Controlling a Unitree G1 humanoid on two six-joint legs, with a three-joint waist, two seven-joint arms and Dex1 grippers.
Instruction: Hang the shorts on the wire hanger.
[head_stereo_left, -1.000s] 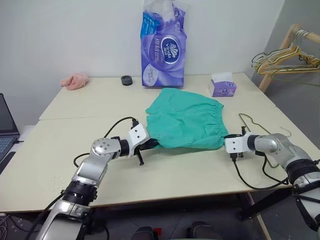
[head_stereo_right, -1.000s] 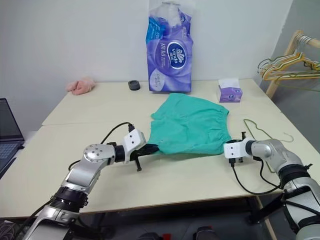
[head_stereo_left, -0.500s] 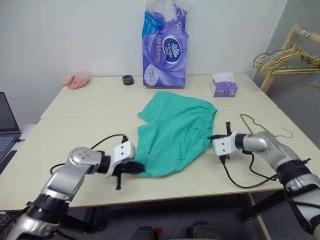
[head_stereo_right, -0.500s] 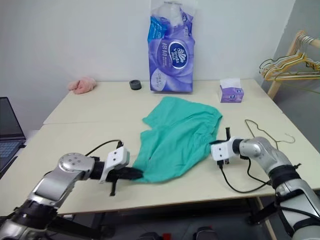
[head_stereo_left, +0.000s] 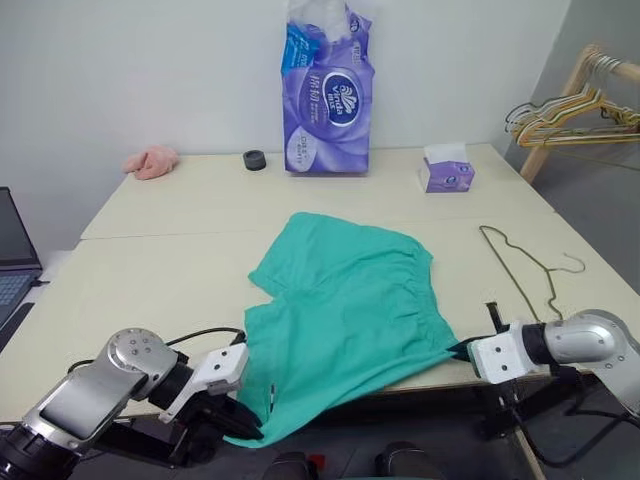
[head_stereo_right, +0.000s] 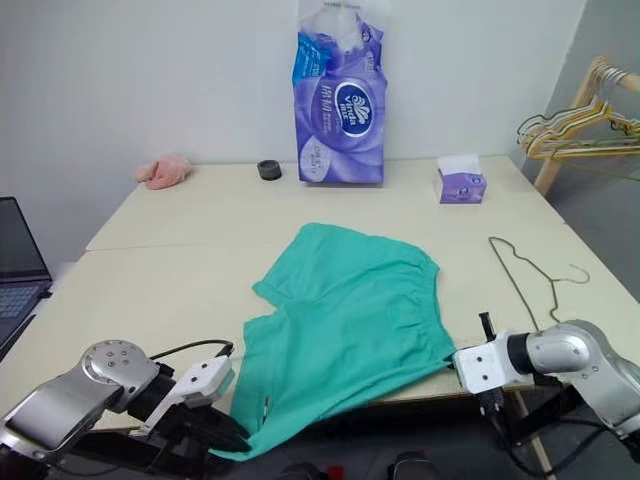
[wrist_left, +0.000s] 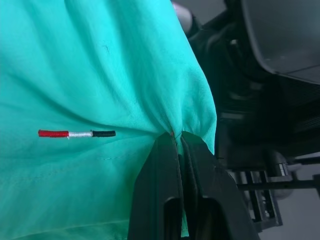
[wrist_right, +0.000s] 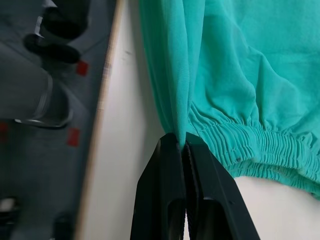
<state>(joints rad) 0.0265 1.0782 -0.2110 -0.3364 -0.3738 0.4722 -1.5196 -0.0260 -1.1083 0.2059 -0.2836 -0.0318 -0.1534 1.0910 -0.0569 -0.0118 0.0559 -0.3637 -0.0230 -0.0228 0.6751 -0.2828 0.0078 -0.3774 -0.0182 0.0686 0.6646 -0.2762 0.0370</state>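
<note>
1. Over on the left, the left gripper (head_stereo_left: 243, 428) is sitting down at the front edge of the table (head_stereo_left: 150, 270), and its fingers (wrist_left: 165, 175) are pinched right together on a fold of the shorts (head_stereo_left: 345, 315), at the corner of one leg that's drooping off the edge

2. The shorts are lying spread across the near half of the table, waistband toward the right and legs toward the left. The cloth is bunching and creasing at both pinch points, so I'm guessing it's light, thin and totally floppy, and it's going to sag wherever it isn't being held. There's a little red, white and black stitched mark right by the left pinch in the left wrist view

3. On the right, the right gripper (head_stereo_left: 463, 349) is also clamped tight, on the gathered elastic waistband at the corner nearest the front edge. That's looking like the best place to grab to me, since the elastic is thicker and ribbed and probably won't slip like the plain cloth might

4. Further right, the hanger (head_stereo_left: 520, 265) is lying flat on the table, near the waistband end of the shorts but not touching them, hook pointing to the right. It's thin wire, so I'm expecting it to be stiff but light, and it'll likely skate around if the cloth drags on it
</note>
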